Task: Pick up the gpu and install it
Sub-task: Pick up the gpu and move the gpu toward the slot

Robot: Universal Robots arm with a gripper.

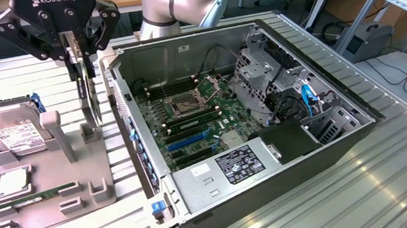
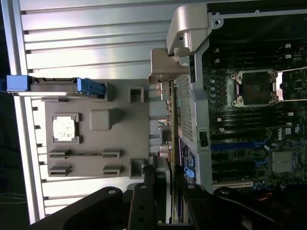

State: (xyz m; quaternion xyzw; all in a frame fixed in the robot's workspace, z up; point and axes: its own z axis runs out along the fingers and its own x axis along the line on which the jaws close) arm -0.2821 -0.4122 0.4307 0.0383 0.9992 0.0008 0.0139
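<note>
My gripper (image 1: 81, 61) hangs at the exterior view's upper left, shut on the top edge of the gpu (image 1: 91, 101). The gpu is a thin card held upright and edge-on, lifted well clear of the grey holder tray (image 1: 47, 210). In the wrist view the gpu (image 2: 166, 127) runs between my two black fingers (image 2: 143, 191), with its silver bracket (image 2: 165, 67) at the far end. The open computer case (image 1: 322, 137) lies just to the exterior view's right, its motherboard showing a blue expansion slot (image 1: 187, 140). The same blue expansion slot (image 2: 237, 143) appears in the wrist view.
On the tray stand a silver hard drive (image 1: 12, 131), a square processor (image 1: 13, 183) and a green memory stick (image 1: 32, 199). The case's side wall (image 1: 127, 109) rises close beside the card. Drive cages and cables (image 1: 282, 91) fill the case's far side.
</note>
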